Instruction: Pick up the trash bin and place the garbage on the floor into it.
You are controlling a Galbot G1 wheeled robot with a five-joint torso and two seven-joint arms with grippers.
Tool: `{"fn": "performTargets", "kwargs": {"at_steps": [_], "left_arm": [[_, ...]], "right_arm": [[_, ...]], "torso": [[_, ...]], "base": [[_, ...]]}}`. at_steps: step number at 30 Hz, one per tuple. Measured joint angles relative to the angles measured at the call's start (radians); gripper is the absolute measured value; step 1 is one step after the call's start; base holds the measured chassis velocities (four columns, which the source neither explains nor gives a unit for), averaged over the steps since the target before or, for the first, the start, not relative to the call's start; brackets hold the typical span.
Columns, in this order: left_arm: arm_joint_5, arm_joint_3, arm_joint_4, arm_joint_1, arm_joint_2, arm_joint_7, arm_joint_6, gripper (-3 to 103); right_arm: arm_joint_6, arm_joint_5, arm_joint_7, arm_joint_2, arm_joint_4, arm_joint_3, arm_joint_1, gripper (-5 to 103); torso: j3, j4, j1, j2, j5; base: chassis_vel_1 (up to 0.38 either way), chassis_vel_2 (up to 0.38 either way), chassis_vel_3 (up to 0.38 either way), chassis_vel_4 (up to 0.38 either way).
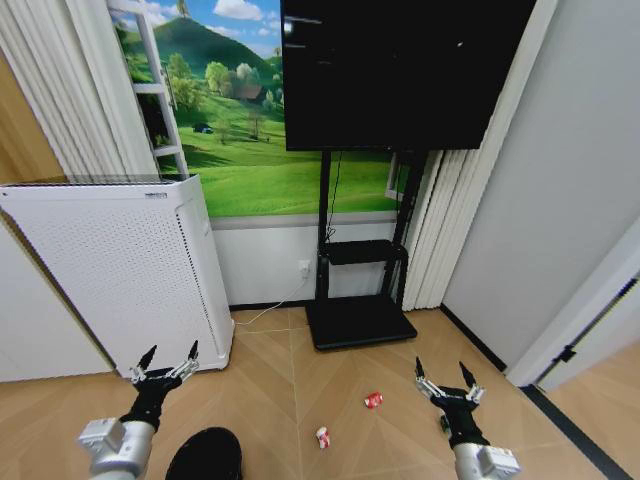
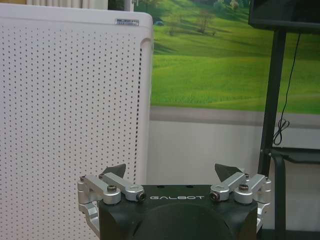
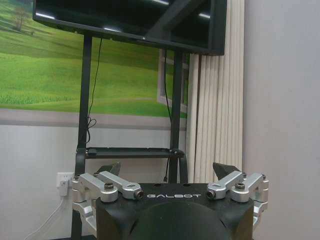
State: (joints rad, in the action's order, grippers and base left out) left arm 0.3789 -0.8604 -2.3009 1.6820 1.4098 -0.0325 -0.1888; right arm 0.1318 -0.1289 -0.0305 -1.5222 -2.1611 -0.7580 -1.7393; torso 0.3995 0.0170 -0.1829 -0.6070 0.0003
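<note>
Trash bin (image 1: 205, 455) sits on the floor (image 1: 300, 390) at the bottom of the head view, just right of the left gripper (image 1: 165, 366), whose fingers (image 1: 148, 358) are spread and hold nothing. The right gripper (image 1: 447, 380) is likewise released and raised over the parquet. Between the arms lie a small red packet (image 1: 373, 400) and a red-and-white wrapper (image 1: 322, 437), well apart from the bin. Whether anything is in the bin cannot be told. The white cabinet (image 1: 120, 270) stands close behind the left arm, so a careless reach could strike it; the bin's plain rim may slip from a shallow pinch.
</note>
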Motion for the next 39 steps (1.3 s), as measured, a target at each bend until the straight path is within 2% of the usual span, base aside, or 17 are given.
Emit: {"fn": "performTargets", "kwargs": {"at_steps": [2, 4, 7, 11, 15, 21, 30, 35, 37, 39], "left_arm": [[-0.005, 0.012, 0.022, 0.0, -0.022, 0.0, -0.002, 100], [-0.014, 0.014, 0.014, 0.003, -0.013, -0.001, -0.009, 100], [-0.014, 0.004, 0.001, 0.029, 0.003, -0.001, -0.016, 100], [-0.014, -0.024, -0.009, 0.072, 0.003, -0.001, -0.017, 100], [-0.003, -0.041, -0.018, 0.076, -0.008, -0.001, -0.021, 100], [-0.003, -0.024, -0.013, 0.095, 0.003, -0.002, -0.024, 100], [-0.009, -0.013, 0.003, 0.089, 0.005, -0.004, -0.024, 100], [-0.026, -0.004, 0.009, 0.076, 0.003, -0.023, -0.016, 100], [-0.063, -0.002, 0.014, 0.075, 0.001, -0.057, 0.0, 100], [-0.069, 0.0, 0.015, 0.076, -0.001, -0.066, 0.005, 100]], "right_arm": [[0.005, -0.031, 0.001, 0.036, -0.02, -0.04, -0.024, 100], [0.003, -0.056, -0.001, 0.081, -0.015, -0.055, -0.04, 100], [-0.008, -0.063, -0.002, 0.093, -0.014, -0.054, -0.037, 100], [-0.034, -0.086, -0.006, 0.092, -0.033, -0.031, -0.033, 100], [-0.034, -0.092, -0.007, 0.091, -0.036, -0.018, -0.048, 100], [-0.005, -0.105, -0.01, 0.092, -0.014, 0.001, -0.042, 100], [-0.026, -0.111, -0.011, 0.116, 0.0, 0.015, -0.021, 100], [-0.032, -0.112, -0.014, 0.108, -0.004, 0.011, -0.031, 100], [-0.032, -0.111, -0.016, 0.097, -0.005, 0.01, -0.037, 100], [-0.031, -0.11, -0.016, 0.091, -0.005, 0.01, -0.039, 100]], "torso": [[-0.011, -0.0003, 0.006, 0.017, -0.0006], [-0.02, 0.0002, 0.014, 0.034, -0.0003], [-0.026, -0.0001, 0.018, 0.044, -0.0002], [-0.037, -0.0007, 0.024, 0.061, -0.0002], [-0.048, 0.0003, 0.03, 0.077, -0.0001], [-0.064, -0.0003, 0.041, 0.104, -0.0003], [-0.083, -0.0002, 0.054, 0.136, -0.0003], [-0.098, 0.0, 0.061, 0.159, -0.0004], [-0.105, -0.0002, 0.064, 0.169, -0.0003], [-0.108, -0.0001, 0.066, 0.174, -0.0003]], "base": [[0.0, 0.0, 0.0, 0.0], [0.0, 0.0, 0.0, 0.0], [0.0, 0.0, 0.0, 0.0], [0.0, 0.0, 0.0, 0.0], [0.0, 0.0, 0.0, 0.0], [0.0, 0.0, 0.0, 0.0], [0.0, 0.0, 0.0, 0.0], [0.0, 0.0, 0.0, 0.0], [0.0, 0.0, 0.0, 0.0], [0.0, 0.0, 0.0, 0.0]]}}
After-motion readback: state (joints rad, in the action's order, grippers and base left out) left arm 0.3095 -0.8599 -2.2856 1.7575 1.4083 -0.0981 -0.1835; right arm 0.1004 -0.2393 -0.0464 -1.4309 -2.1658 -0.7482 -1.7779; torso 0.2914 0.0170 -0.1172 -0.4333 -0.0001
